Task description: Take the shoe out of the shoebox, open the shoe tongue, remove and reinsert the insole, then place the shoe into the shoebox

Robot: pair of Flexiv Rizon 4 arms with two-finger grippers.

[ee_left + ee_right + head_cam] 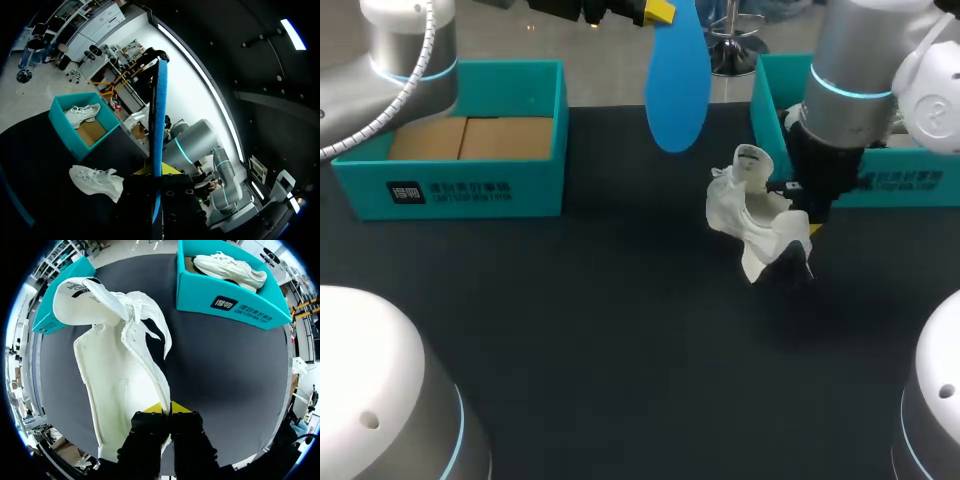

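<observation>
Cardboard point(470, 138) lines the left shoebox point(470, 190) at the left of the frame. At upper centre, your left tool point(157, 171) is clamped on the blue insole point(677, 90), which is held high above the counter point(570, 350). Right of centre, your right tool point(166, 408) pinches the side wall of the white shoe point(745, 215), tongue raised. At far right, the right shoebox point(772, 95) holds a second shoe point(230, 267).
</observation>
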